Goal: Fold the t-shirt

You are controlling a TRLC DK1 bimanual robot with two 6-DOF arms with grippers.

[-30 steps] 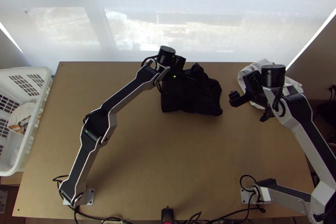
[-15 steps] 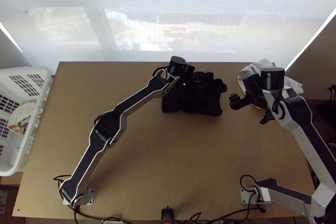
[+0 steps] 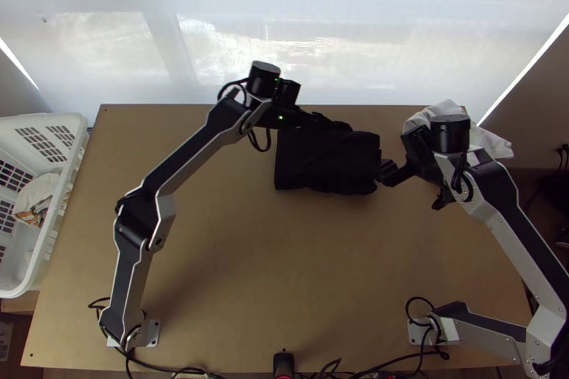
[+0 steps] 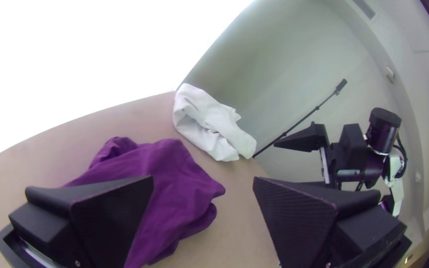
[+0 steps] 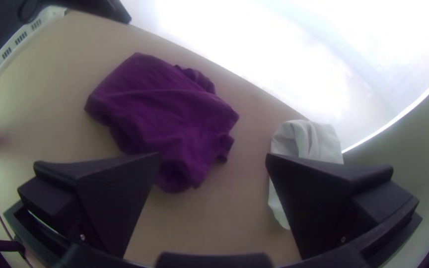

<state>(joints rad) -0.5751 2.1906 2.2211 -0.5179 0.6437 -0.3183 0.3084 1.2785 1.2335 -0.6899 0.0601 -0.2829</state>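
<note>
Top view: t-shirt (image 3: 323,166) seems mid-fold near the worktop's (image 3: 284,258) far edge; left gripper (image 4: 203,177), right gripper (image 5: 213,155) both spread; next, pinch its edge.

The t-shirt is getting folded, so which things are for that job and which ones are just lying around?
For the job:
- the purple t-shirt, rumpled
- the left gripper, open
- the right gripper, open

Just lying about:
- the white cloth, crumpled
- the white basket at the top view's left
- the pale cloth inside it
</note>
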